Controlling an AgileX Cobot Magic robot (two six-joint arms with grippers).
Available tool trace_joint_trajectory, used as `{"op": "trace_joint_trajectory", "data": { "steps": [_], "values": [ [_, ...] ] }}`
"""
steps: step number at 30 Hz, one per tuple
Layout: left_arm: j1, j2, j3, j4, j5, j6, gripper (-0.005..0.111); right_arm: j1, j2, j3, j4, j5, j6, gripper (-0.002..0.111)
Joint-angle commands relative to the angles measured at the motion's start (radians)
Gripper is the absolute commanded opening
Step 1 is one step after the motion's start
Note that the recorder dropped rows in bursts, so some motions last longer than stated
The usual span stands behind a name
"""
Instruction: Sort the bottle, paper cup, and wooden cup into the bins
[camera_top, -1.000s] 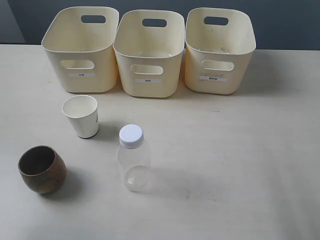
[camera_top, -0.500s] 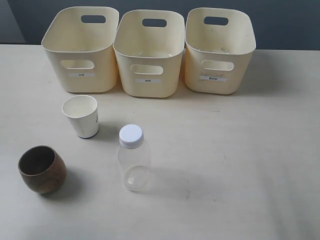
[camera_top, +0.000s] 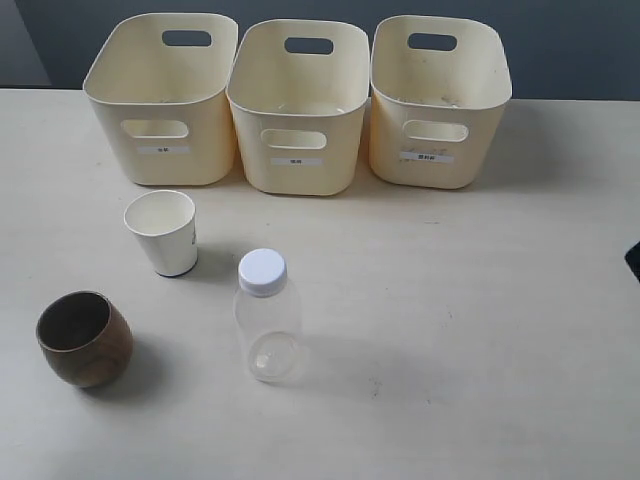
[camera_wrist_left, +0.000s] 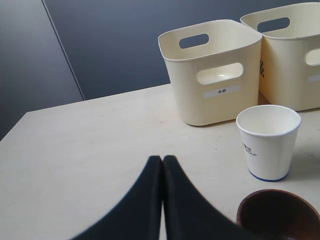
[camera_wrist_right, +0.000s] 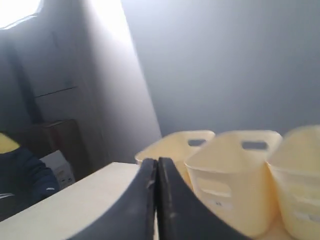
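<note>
The left claw (camera_wrist_left: 162, 160) is closed, its two dark fingers pressed flat together with nothing between them, held low over the pale surface (camera_top: 450, 300). Just past it sits the wooden cup (camera_top: 84, 338), squat, brown and upright, in the near left corner of the surface. To its right, apart from it, the bottle (camera_top: 267, 320) stands upright with its white cap on; it is clear and looks empty. A little farther back, between those two and nearer the wooden cup's side, the paper cup (camera_top: 162, 232) stands mouth up, white with a dark rim at the base and small print on its side. None of the three touches another, and neither claw touches any of them. At the far edge three cream tubs stand in a row, side by side: the left bin (camera_top: 160, 95) straight behind the paper cup, the middle bin (camera_top: 298, 105) behind the bottle, and the right bin (camera_top: 440, 100) beside it. Each has oval handle holes and a small white label. The right claw (camera_wrist_right: 156, 162) is closed too and holds nothing; its blurred view looks toward the bins from the side.
</note>
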Motion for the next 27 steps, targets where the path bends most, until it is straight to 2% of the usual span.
{"op": "trace_joint_trajectory", "data": {
  "steps": [1, 8, 12, 16, 23, 27],
  "values": [
    [-0.003, -0.005, 0.001, 0.006, -0.006, -0.002, 0.0, -0.003, -0.003, -0.043, 0.074, 0.054, -0.137, -0.001],
    [-0.003, -0.005, 0.001, 0.006, -0.006, -0.002, 0.0, -0.003, 0.118, -0.07, 0.074, 0.014, -0.094, -0.001],
    [-0.003, -0.005, 0.001, 0.006, -0.006, -0.002, 0.0, -0.003, 0.298, -0.153, 0.074, 0.105, -0.102, -0.001],
    [-0.003, -0.005, 0.001, 0.006, -0.006, -0.002, 0.0, -0.003, 0.491, -0.204, 0.074, 0.21, -0.182, -0.001],
    [-0.003, -0.005, 0.001, 0.006, -0.006, -0.002, 0.0, -0.003, 0.824, -0.206, 0.074, 0.405, -0.444, -0.001],
    [-0.003, -0.005, 0.001, 0.006, -0.006, -0.002, 0.0, 0.058, 0.922, -0.206, 0.074, 0.448, -0.542, -0.001]
  ]
}}
